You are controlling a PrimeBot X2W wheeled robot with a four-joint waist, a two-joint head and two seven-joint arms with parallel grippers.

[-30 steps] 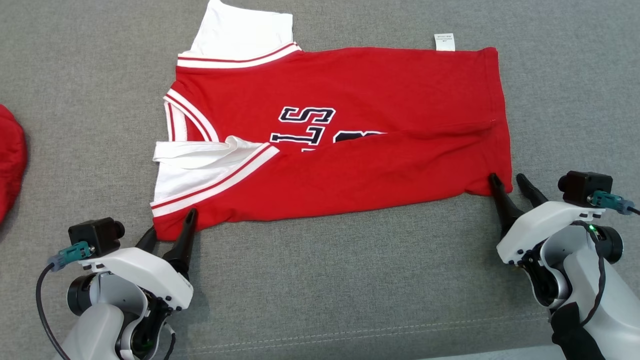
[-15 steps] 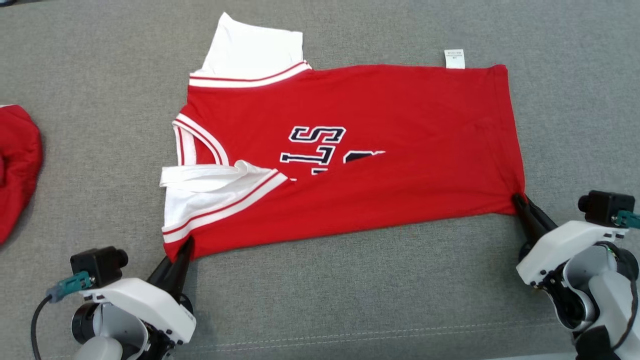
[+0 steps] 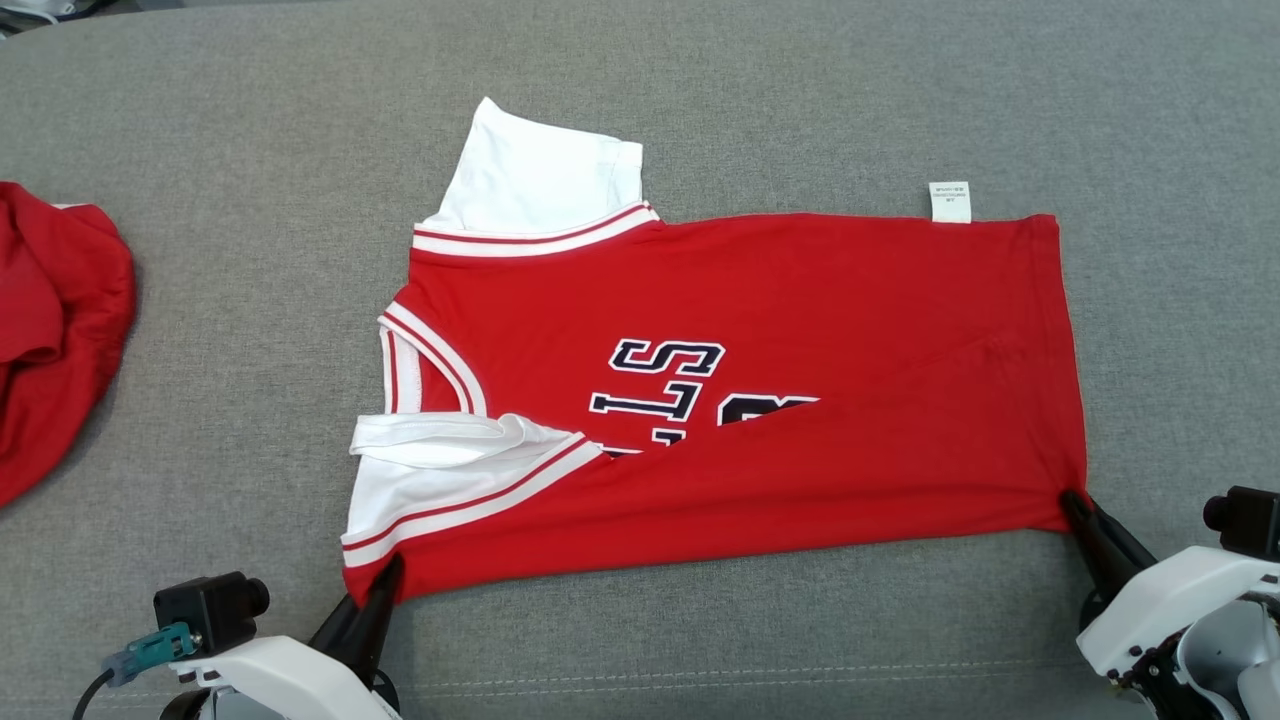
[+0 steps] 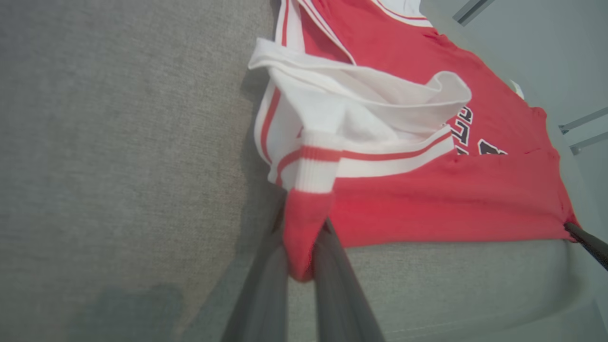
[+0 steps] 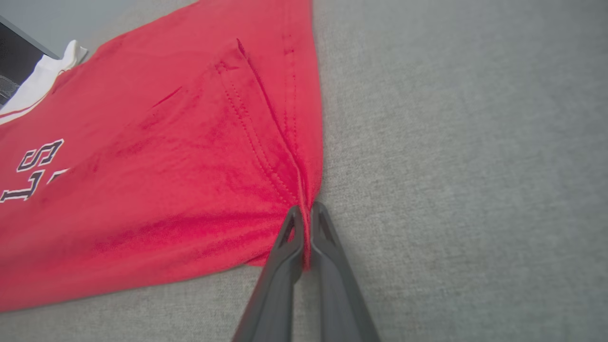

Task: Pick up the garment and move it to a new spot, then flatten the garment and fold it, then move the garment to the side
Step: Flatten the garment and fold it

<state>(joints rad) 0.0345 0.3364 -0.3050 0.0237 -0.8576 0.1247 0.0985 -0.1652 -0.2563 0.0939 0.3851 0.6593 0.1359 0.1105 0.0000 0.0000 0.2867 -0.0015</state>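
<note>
The garment (image 3: 760, 350) is a red jersey with white sleeves, striped trim and dark lettering, lying sideways on the grey cloth surface with its near long edge folded over the print. My left gripper (image 3: 385, 580) is shut on the garment's near-left corner, below the white sleeve; the left wrist view shows red cloth (image 4: 304, 237) pinched between the fingers. My right gripper (image 3: 1075, 505) is shut on the near-right hem corner, where the hem (image 5: 304, 209) runs down between both fingers. A white tag (image 3: 949, 201) sticks out at the far right edge.
A second red cloth (image 3: 50, 320) lies bunched at the left edge of the head view. The grey padded surface (image 3: 640, 640) spreads all round the jersey, with a seam line near its front edge.
Both grippers have shut on the jersey's near corners. They have drawn the jersey toward the front edge, so it sits lower in the picture and the arms show less.
</note>
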